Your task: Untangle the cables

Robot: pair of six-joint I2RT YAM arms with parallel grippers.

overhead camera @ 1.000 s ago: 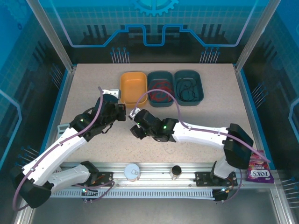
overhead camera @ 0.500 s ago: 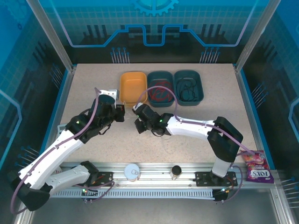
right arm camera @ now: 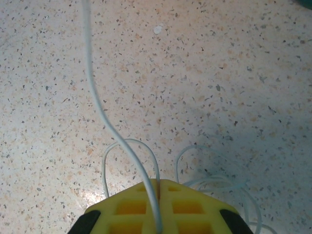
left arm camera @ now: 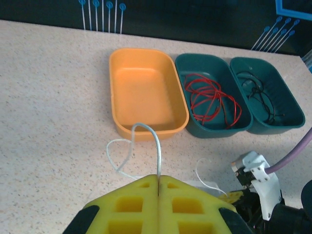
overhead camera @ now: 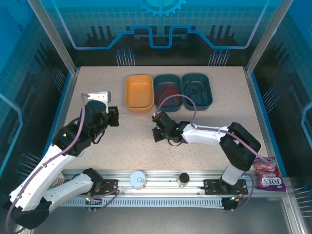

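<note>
The white cable (left arm camera: 157,146) is pinched at two places. The left pincer (left arm camera: 159,181) is closed on it, with the wire rising from the seam between the yellow pads and arching toward the orange tray (left arm camera: 113,97). The right pincer (right arm camera: 158,187) is likewise clamped on another stretch, from which small loops spill onto the desk (left arm camera: 53,102). Beyond the left grip a slack loop is seen hanging above the desk in front of the orange tray's near wall. The red cable (left arm camera: 209,100) is coiled in the middle teal tray (left arm camera: 214,130) and the black cable (left arm camera: 261,97) in the right teal tray (left arm camera: 273,129). The freeing of the last cable is therefore judged to be the step in hand, with the bare orange tray left for it. The next move is likely to call for the loops to be drawn open by parting the pincers, and then for the cable to be carried over the tray's rim. That rim could snag the slack, and the right arm's purple hose (left arm camera: 297,151) hangs close by the work.
</note>
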